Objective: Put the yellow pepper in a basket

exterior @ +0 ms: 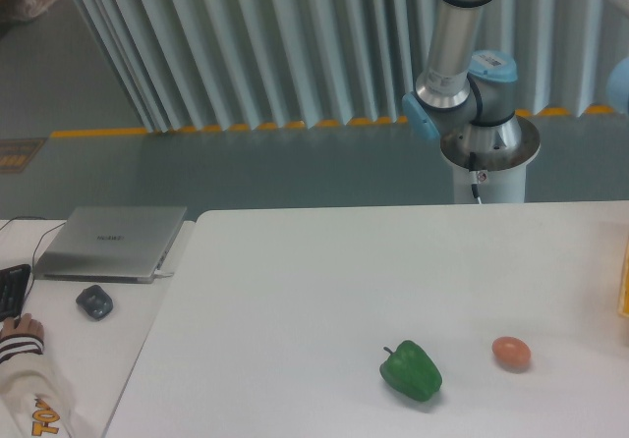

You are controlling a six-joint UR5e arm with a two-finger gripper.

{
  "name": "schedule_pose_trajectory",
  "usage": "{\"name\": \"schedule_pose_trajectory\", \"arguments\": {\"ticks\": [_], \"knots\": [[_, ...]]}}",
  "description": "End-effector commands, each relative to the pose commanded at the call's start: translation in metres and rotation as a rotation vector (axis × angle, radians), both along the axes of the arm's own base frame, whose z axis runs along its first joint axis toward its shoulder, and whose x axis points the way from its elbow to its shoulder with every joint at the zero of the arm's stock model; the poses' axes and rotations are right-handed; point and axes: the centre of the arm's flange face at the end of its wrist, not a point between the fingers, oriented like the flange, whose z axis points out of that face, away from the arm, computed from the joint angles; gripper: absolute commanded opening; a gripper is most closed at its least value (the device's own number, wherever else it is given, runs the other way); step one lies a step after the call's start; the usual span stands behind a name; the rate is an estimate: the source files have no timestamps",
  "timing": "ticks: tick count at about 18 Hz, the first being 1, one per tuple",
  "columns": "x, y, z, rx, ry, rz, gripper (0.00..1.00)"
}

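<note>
The yellow pepper is not in view. The basket (pixel 624 283) shows only as a narrow yellow-orange sliver at the right edge of the frame, on the white table (pixel 324 281). The arm's base and lower joints (pixel 470 94) stand behind the table's far edge at the upper right. The arm rises out of the top of the frame, so the gripper is out of view.
A green pepper (pixel 411 370) lies on the table at the front centre-right. A small orange-brown egg-shaped thing (pixel 511 353) lies to its right. On a separate desk at the left are a closed laptop (pixel 110 243), a mouse (pixel 94 301), a keyboard edge and a person's hand (pixel 22 335).
</note>
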Motion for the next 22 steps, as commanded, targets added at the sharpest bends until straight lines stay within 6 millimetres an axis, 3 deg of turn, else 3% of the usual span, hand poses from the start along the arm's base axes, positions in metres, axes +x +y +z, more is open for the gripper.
{"name": "schedule_pose_trajectory", "arguments": {"ticks": [6,9,15,17,22], "knots": [[0.049,0.046,0.000,0.014,-0.026,0.086,1.00],[0.072,0.051,-0.003,-0.011,-0.066,0.132,1.00],[0.093,0.060,-0.006,-0.047,-0.092,0.161,1.00],[0.109,0.070,-0.006,-0.052,-0.088,0.145,1.00],[0.118,0.076,-0.008,-0.052,-0.089,0.130,1.00]]}}
